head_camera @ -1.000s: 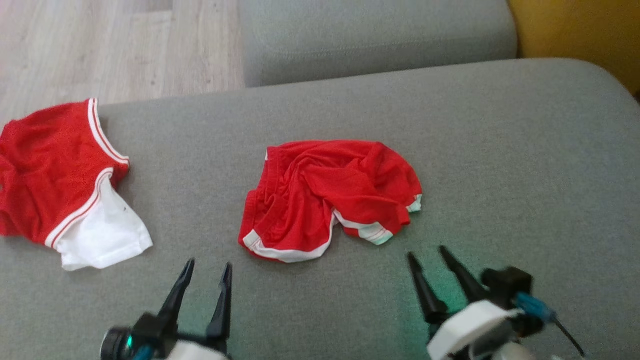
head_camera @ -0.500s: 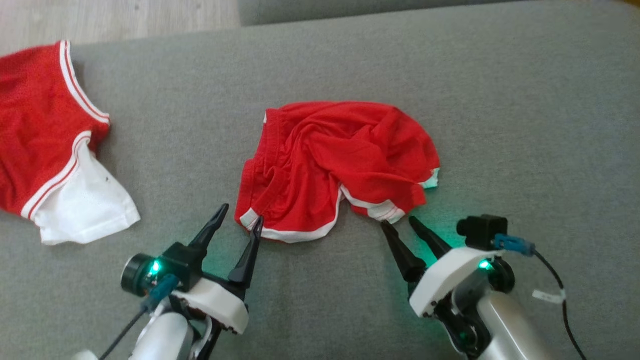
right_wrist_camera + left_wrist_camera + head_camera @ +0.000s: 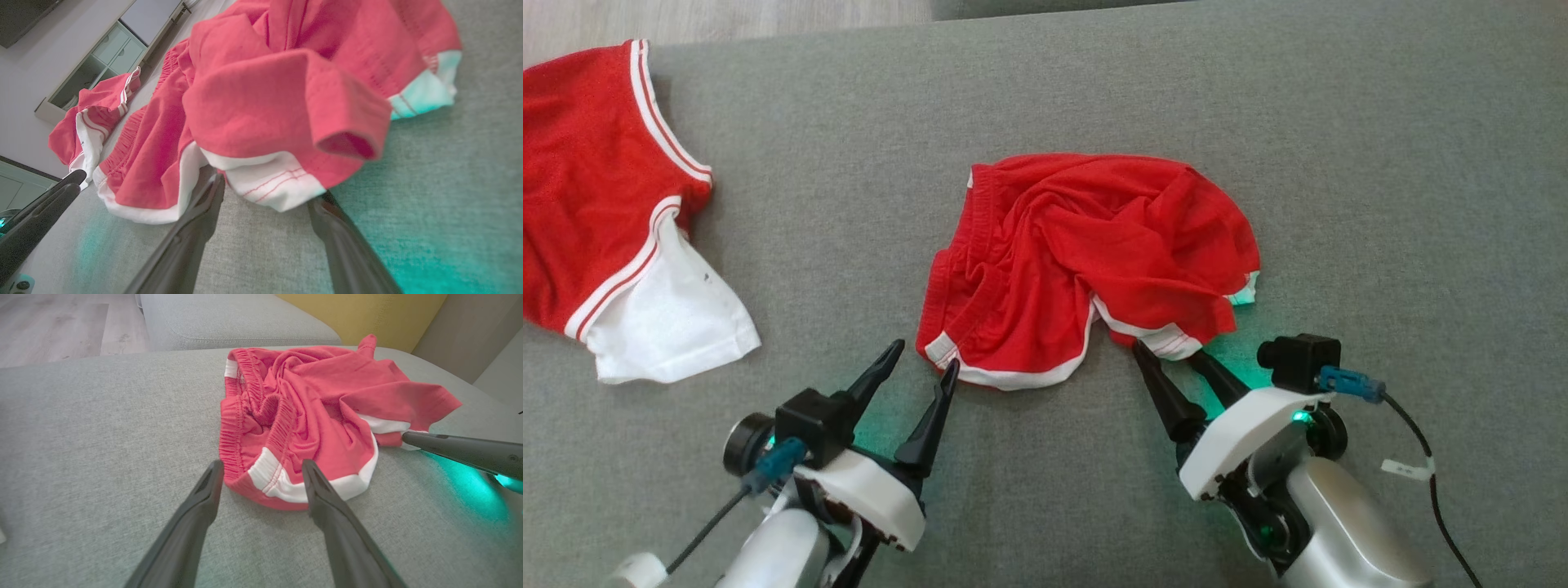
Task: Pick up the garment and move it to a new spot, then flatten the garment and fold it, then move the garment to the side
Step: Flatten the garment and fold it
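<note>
Finding: left gripper (image 3: 927,353) and right gripper (image 3: 1164,349) stood released at the near hem corners of the crumpled red white-trimmed shorts (image 3: 1086,261). Recommended: close both low on the trim together, then lift.

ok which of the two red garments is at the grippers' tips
The crumpled shorts in the middle: left gripper and right gripper, both open, sit at its white hem. The flatter garment with a white panel lies far left.

Red garment (image 3: 1086,269) w/ white trim, crumpled, mid-cushion
</note>
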